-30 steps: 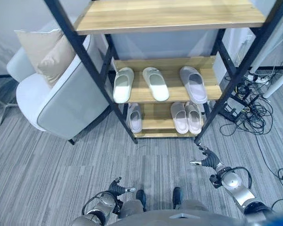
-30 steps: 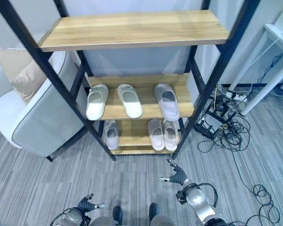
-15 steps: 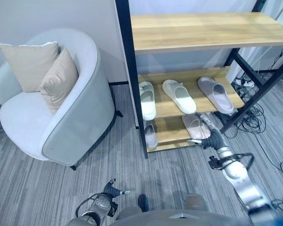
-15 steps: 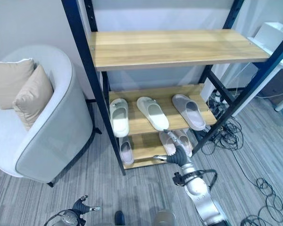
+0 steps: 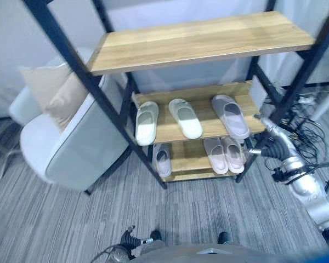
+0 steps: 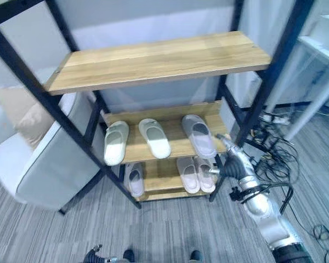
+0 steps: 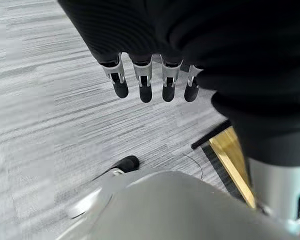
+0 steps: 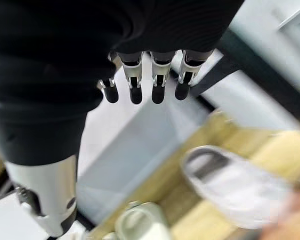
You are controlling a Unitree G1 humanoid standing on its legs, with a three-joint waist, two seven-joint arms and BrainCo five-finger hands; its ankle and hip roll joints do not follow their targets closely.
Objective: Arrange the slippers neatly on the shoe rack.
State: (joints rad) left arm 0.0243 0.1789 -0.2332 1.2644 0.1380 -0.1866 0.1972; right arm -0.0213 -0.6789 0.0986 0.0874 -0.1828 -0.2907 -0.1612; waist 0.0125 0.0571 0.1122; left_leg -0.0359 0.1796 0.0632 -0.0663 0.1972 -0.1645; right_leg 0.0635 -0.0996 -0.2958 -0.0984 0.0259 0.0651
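Hanging low near the grey striped carpet (image 5: 55,219), the left hand (image 7: 152,82) has its dark-tipped fingers (image 7: 144,87) loosely extended and nothing in them. Further out, the right hand (image 5: 270,143) is raised beside the front right post of the shoe rack (image 5: 71,66), level with the space just above the middle shelf; its fingers (image 8: 157,85) are relaxed and mostly straight, and it grips nothing. It is just beside the rack's post, near the right-hand slippers, though whether it touches the frame I cannot tell.

On the bottom shelf (image 5: 186,167), a single pale lilac slipper (image 5: 162,160) lies at the left, and a pair of lilac slippers (image 5: 223,154) lies side by side at the right, toes pointing inward. On the middle shelf (image 5: 205,109) above, a pale green slipper (image 5: 146,123) lies at the left, a white-green slipper (image 5: 186,118) sits near the centre, turned at a slant, and a larger lilac-grey slipper (image 5: 230,115) lies at the right, also slanted. The top shelf (image 5: 197,41) is bare wood.

Left of the rack stands a light grey armchair (image 5: 77,148) with beige cushions (image 5: 52,93) on it. Behind the rack's right side, a tangle of black cables (image 5: 312,129) lies on the floor.
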